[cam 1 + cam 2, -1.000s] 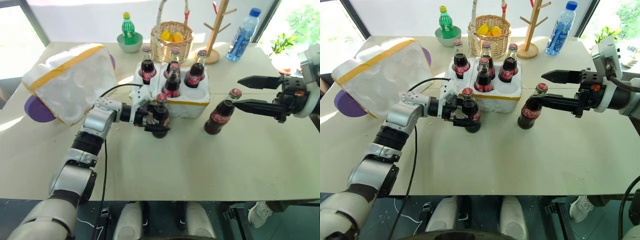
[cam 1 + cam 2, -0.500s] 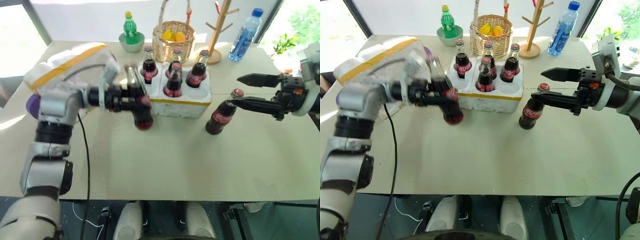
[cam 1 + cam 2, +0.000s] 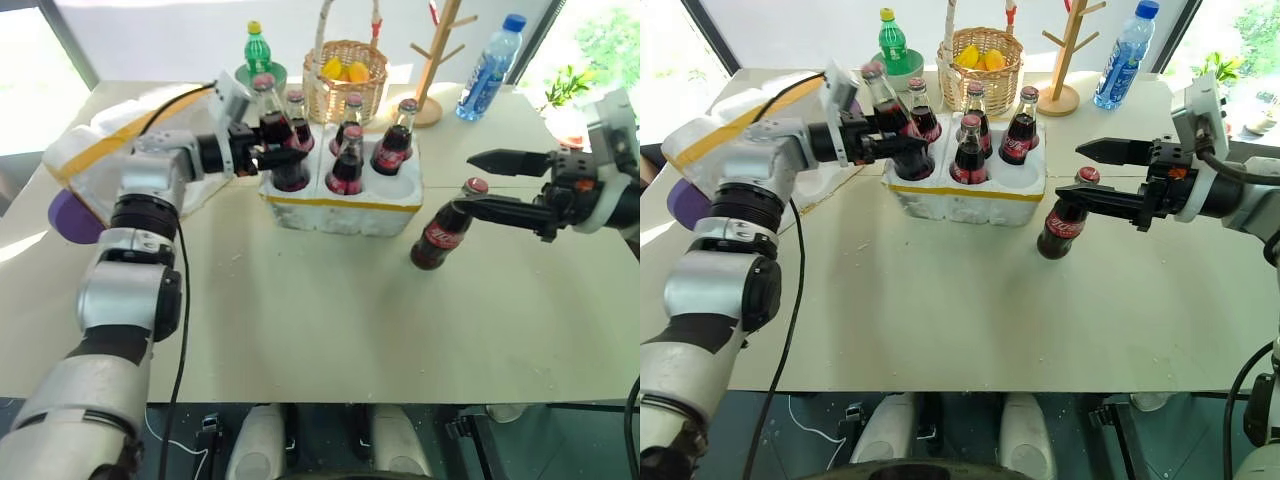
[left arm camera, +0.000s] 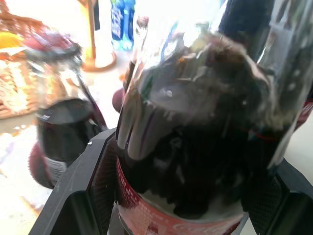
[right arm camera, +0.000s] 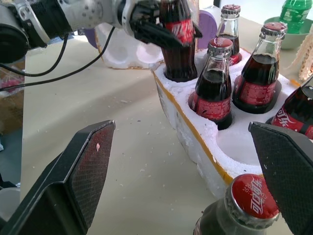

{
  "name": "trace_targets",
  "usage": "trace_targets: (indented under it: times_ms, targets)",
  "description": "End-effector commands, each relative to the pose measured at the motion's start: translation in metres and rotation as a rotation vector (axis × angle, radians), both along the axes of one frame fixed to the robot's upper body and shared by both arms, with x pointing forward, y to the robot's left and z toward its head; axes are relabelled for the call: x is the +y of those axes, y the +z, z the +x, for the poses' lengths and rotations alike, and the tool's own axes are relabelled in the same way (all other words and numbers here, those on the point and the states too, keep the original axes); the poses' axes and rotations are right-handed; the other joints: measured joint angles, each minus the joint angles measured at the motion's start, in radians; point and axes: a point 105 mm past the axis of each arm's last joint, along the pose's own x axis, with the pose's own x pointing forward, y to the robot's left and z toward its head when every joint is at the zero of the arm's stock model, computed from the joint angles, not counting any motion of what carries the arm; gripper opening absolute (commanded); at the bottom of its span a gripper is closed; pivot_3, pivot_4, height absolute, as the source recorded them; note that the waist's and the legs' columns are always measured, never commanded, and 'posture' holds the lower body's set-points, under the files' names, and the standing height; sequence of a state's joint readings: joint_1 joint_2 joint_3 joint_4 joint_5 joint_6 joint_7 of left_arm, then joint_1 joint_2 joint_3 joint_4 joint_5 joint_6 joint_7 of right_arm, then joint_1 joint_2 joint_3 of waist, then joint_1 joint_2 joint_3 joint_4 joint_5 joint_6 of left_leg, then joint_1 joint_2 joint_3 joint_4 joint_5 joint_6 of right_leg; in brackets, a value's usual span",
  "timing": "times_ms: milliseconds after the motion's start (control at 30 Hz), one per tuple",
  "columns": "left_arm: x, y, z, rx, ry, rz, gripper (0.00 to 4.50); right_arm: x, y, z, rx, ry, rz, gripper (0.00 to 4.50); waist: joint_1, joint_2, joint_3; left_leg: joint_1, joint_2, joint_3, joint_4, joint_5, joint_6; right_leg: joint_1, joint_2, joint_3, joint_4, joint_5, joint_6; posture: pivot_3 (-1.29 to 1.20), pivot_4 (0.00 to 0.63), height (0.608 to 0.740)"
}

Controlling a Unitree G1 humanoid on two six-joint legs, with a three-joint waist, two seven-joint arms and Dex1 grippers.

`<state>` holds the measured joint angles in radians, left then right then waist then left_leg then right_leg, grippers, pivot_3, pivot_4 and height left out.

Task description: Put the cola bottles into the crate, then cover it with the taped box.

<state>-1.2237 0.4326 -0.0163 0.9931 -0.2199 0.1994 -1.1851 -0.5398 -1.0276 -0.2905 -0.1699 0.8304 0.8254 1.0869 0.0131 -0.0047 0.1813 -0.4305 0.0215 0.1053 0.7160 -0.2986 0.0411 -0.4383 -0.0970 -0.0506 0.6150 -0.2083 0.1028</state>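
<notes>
Black left gripper (image 3: 880, 140) clamped around the labelled belly of a small dark glass cola bottle with red cap (image 3: 890, 115), tilted, base entering the near-left well of the low white styrofoam crate with yellow tape band (image 3: 965, 200). Four more bottles seated; near-right well vacant. Glass likely heavy, rigid, slick and breakable: best gripped at the label. Right gripper (image 3: 1095, 172) spread wide beside the last bottle (image 3: 1060, 222), standing on the table. Large white taped box (image 3: 95, 160) beyond, left of the crate.

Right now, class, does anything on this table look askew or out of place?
Yes: one cola bottle stands on the table beside the crate, near the right gripper. The taped box lies tipped on its side.
</notes>
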Motion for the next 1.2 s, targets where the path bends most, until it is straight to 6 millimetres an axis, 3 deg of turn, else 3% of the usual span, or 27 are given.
trace_targets:
  times_ms: [33,200,233,267,300,400,567,700,833,967,1067,1200]
  targets:
    - [-0.005,0.01,0.001,-0.09,-0.007,0.004,2.82,0.002,0.008,-0.005,-0.045,0.012,0.001,4.5,0.0,0.0,0.0,0.0,0.0,0.0,0.0,0.0,0.0,0.0,0.0,0.0,0.0,0.0,0.0,0.0,0.15,0.74]
    - [-0.007,-0.017,0.0,-0.062,-0.01,0.083,2.82,0.002,0.007,-0.005,-0.043,0.005,-0.003,4.5,0.001,0.0,0.0,0.0,0.0,0.0,0.0,0.0,0.0,0.0,0.0,0.0,0.0,0.0,0.0,0.0,0.15,0.74]
    - [-0.007,-0.019,0.0,-0.059,-0.008,0.089,3.87,0.002,0.007,-0.005,-0.044,0.005,-0.003,4.5,0.001,0.0,0.0,0.0,0.0,0.0,0.0,0.0,0.0,0.0,0.0,0.0,0.0,0.0,0.0,0.0,0.15,0.74]
    - [-0.006,-0.02,0.0,-0.059,-0.007,0.093,4.27,0.002,0.007,-0.004,-0.045,0.004,-0.003,4.5,0.001,0.0,0.0,0.0,0.0,0.0,0.0,0.0,0.0,0.0,0.0,0.0,0.0,0.0,0.0,0.0,0.15,0.74]
    - [-0.005,-0.021,0.0,-0.06,-0.006,0.096,4.46,0.002,0.008,-0.004,-0.046,0.004,-0.003,4.5,0.002,0.0,0.0,0.0,0.001,-0.001,0.0,0.0,0.0,0.0,0.0,0.0,0.0,0.0,0.0,0.0,0.15,0.74]
    - [0.001,-0.015,0.0,-0.063,0.003,0.085,4.46,0.002,0.01,-0.004,-0.054,0.003,0.0,4.5,0.0,0.0,0.0,0.0,0.002,-0.001,0.0,0.0,0.0,0.0,0.0,0.0,0.0,0.0,0.0,0.0,0.15,0.74]
    - [0.021,0.027,-0.008,-0.083,-0.01,-0.018,4.46,-0.008,0.026,-0.01,-0.093,-0.032,0.003,4.5,-0.001,0.0,0.0,0.0,0.002,0.0,0.0,0.0,0.0,-0.001,0.0,0.0,0.001,0.0,0.0,0.0,0.15,0.74]
    - [0.045,0.068,-0.04,-0.077,-0.115,-0.071,4.46,-0.025,0.029,-0.024,-0.068,-0.092,0.007,4.5,0.0,0.0,0.0,-0.002,0.003,0.0,0.0,0.0,0.0,-0.002,0.0,0.0,0.001,0.0,0.0,0.0,0.15,0.74]
    - [0.068,0.088,-0.085,-0.008,-0.227,-0.051,4.46,-0.04,0.009,-0.04,-0.008,-0.195,0.0,4.5,-0.001,0.001,-0.001,-0.002,0.004,-0.001,0.0,0.0,0.0,-0.001,0.0,-0.001,0.002,0.0,0.0,0.0,0.15,0.74]
    - [0.067,0.069,-0.126,0.062,-0.332,0.066,4.46,-0.05,-0.013,-0.043,0.013,-0.346,0.042,4.5,-0.001,0.002,-0.001,0.005,0.004,-0.001,0.0,0.0,0.0,0.004,0.0,0.0,0.001,0.0,0.0,0.0,0.15,0.74]
    - [0.049,0.038,-0.132,0.054,-0.316,0.13,4.46,-0.052,-0.052,-0.032,0.045,-0.526,0.095,4.5,0.001,0.0,-0.003,0.006,0.005,-0.003,0.0,-0.001,0.001,0.006,0.0,0.0,0.001,-0.002,-0.003,0.0,0.15,0.74]
    - [0.032,0.021,-0.127,0.022,-0.262,0.113,4.46,-0.047,-0.086,-0.019,0.092,-0.66,0.15,4.5,-0.001,-0.001,-0.003,0.006,0.003,-0.004,0.0,-0.002,0.002,0.008,-0.001,0.0,0.001,-0.003,-0.005,0.0,0.15,0.74]
